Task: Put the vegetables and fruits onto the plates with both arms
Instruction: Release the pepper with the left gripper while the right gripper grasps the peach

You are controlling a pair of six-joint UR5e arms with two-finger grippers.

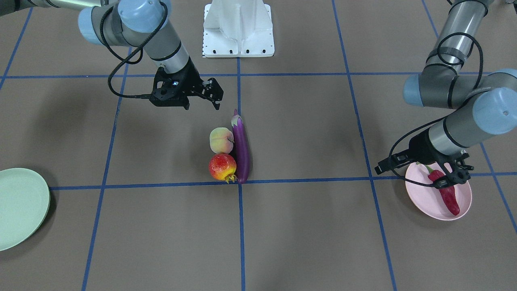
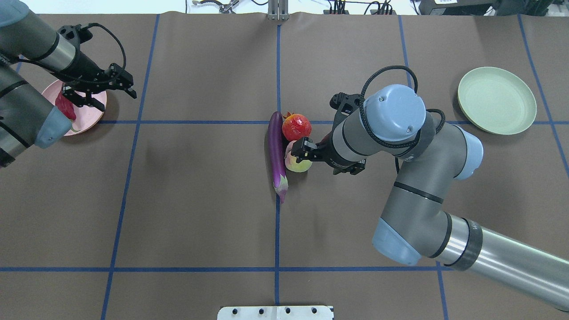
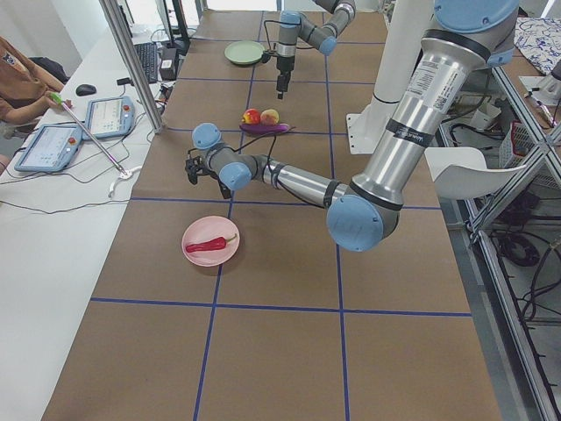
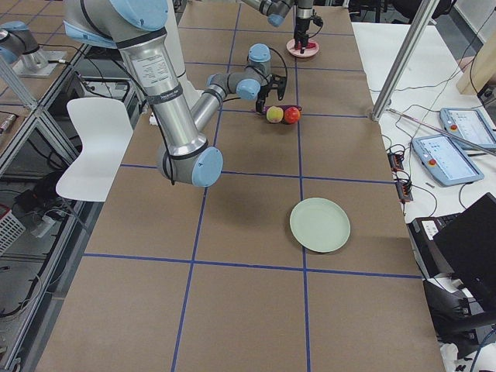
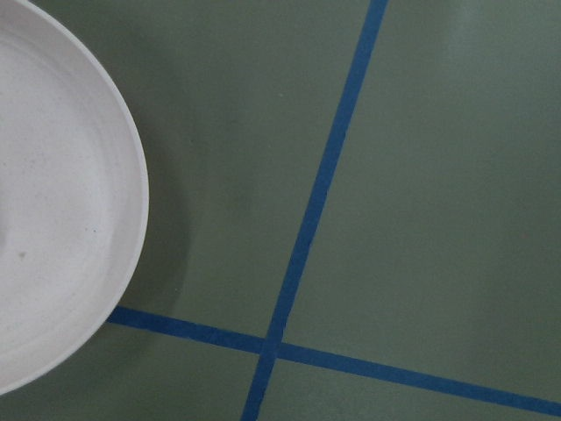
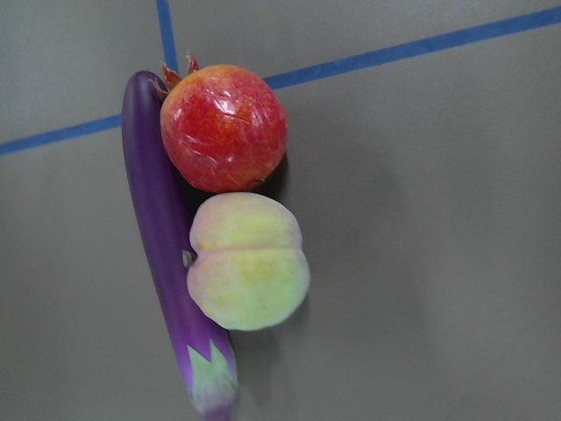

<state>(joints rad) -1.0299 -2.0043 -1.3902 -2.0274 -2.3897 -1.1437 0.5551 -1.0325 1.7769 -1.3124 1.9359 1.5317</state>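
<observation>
The purple eggplant (image 1: pixel 241 149) lies at the table's centre with the peach (image 1: pixel 221 140) and the pomegranate (image 1: pixel 221 166) touching its side. They also fill the right wrist view: eggplant (image 6: pixel 158 237), peach (image 6: pixel 248 263), pomegranate (image 6: pixel 223 127). My right gripper (image 1: pixel 218 99) is open and empty, hovering just above and beside the peach (image 2: pixel 298 165). The red chili (image 1: pixel 449 196) lies on the pink plate (image 1: pixel 420 194). My left gripper (image 1: pixel 454 178) is open and empty above that plate. The mint green plate (image 1: pixel 20 206) holds nothing, far on my right.
The white base block (image 1: pixel 238 28) stands at the robot's edge of the table. Blue tape lines cross the brown table. The left wrist view shows only the pink plate's rim (image 5: pixel 131 175) and bare table.
</observation>
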